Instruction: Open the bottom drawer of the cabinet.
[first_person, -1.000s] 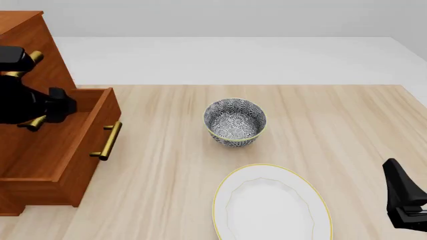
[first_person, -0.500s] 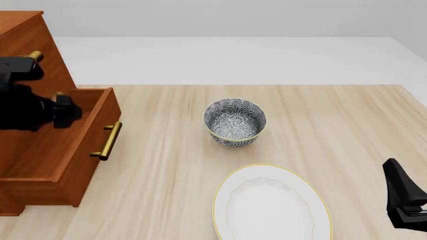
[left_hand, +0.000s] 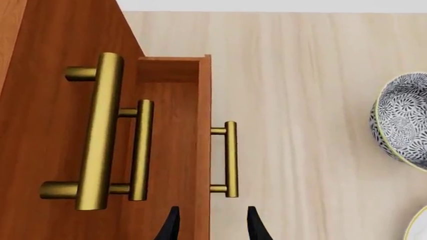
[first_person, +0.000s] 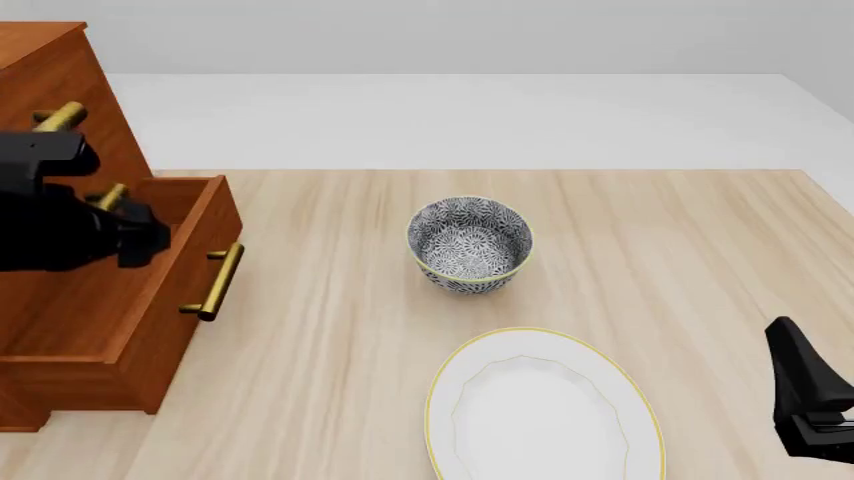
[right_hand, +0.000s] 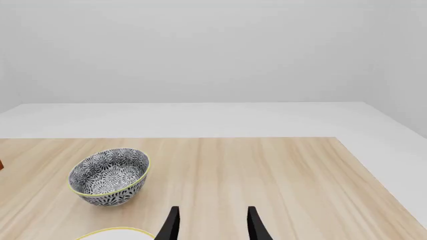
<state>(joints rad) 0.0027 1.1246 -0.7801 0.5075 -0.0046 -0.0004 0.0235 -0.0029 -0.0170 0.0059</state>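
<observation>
The reddish-brown cabinet (first_person: 54, 80) stands at the table's left edge. Its bottom drawer (first_person: 174, 300) is pulled out toward the table's middle, with its brass bar handle (first_person: 214, 283) facing right. My left gripper (first_person: 144, 238) hovers above the open drawer. In the left wrist view the left gripper (left_hand: 212, 226) is open, looking down past the upper two handles onto the bottom drawer (left_hand: 204, 100) and its handle (left_hand: 230, 159), holding nothing. My right gripper (first_person: 790, 348) rests at the near right, and the right gripper (right_hand: 213, 226) is open and empty.
A patterned blue-and-white bowl (first_person: 469, 243) sits mid-table to the right of the drawer. A white plate (first_person: 441, 400) with a gold rim lies at the near edge. The top handle (left_hand: 100, 130) and middle handle (left_hand: 141, 150) jut from the cabinet front.
The left arm's wrist has shifted slightly toward the near side above the drawer, uncovering more of the top handle. The drawer stays out by the same amount. The right arm has not moved.
</observation>
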